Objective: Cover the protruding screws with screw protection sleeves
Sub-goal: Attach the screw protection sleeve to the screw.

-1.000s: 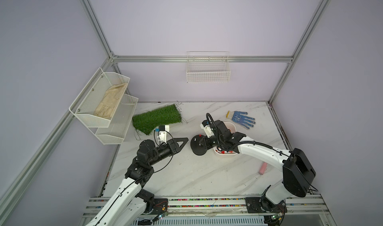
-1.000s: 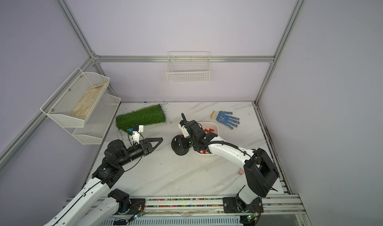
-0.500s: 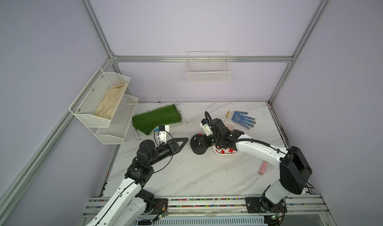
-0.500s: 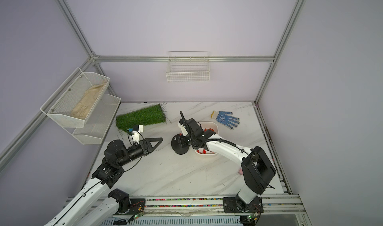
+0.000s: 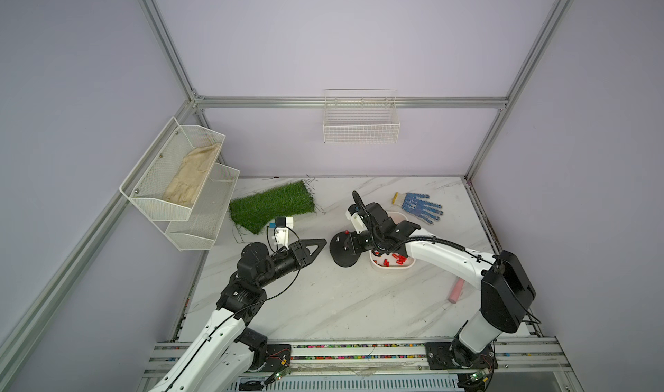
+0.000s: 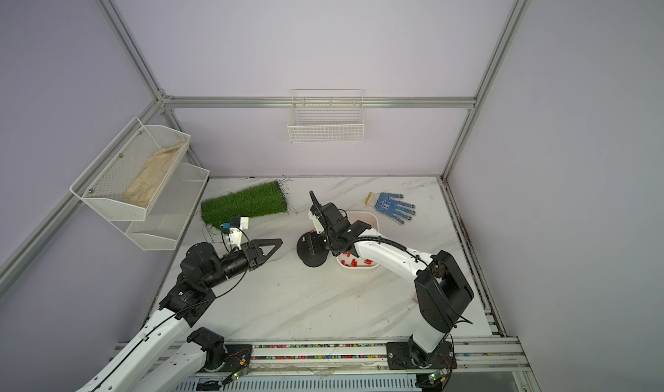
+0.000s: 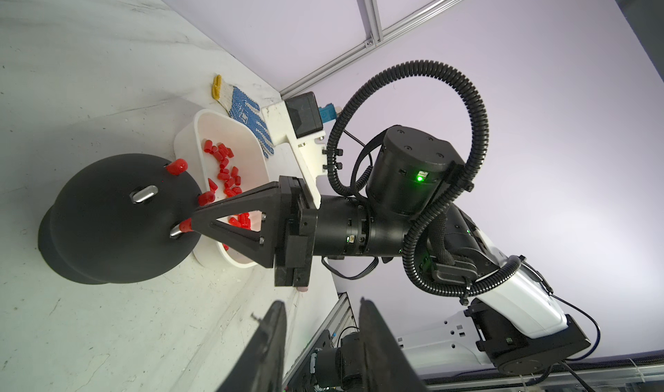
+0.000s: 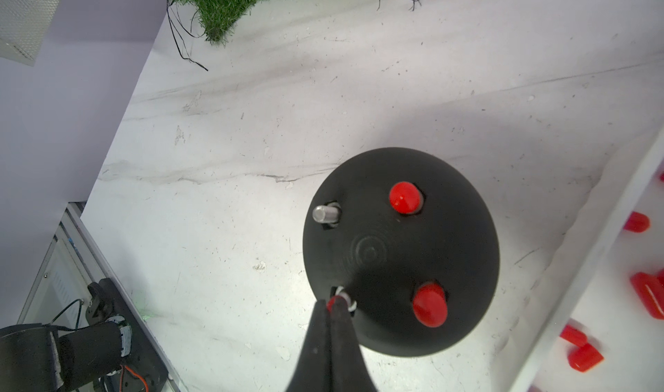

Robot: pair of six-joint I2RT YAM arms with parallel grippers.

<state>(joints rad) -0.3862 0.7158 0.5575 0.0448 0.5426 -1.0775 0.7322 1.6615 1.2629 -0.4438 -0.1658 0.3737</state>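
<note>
Right arm's elbow has swung slightly closer to the black dome base (image 5: 343, 253) than a second ago, its tip staying on the dome; left arm unchanged. Right gripper (image 8: 336, 303) is pressed together, pinching one red sleeve (image 7: 185, 225) onto a silvery screw (image 7: 174, 233) near the dome's edge, with the screw's lower part showing. Two seated sleeves (image 8: 405, 198) cover screws on the dome's tray side; one bare screw (image 8: 325, 214) stands on the far side from the tray. Loose sleeves (image 7: 224, 171) lie in the white tray (image 7: 185, 138) just beside the dome. Left gripper (image 7: 319, 336) is spread with nothing between its fingers, near the dome, opposite the tray, not touching. Blue dotted glove (image 5: 418, 207) lies beyond the tray.
</note>
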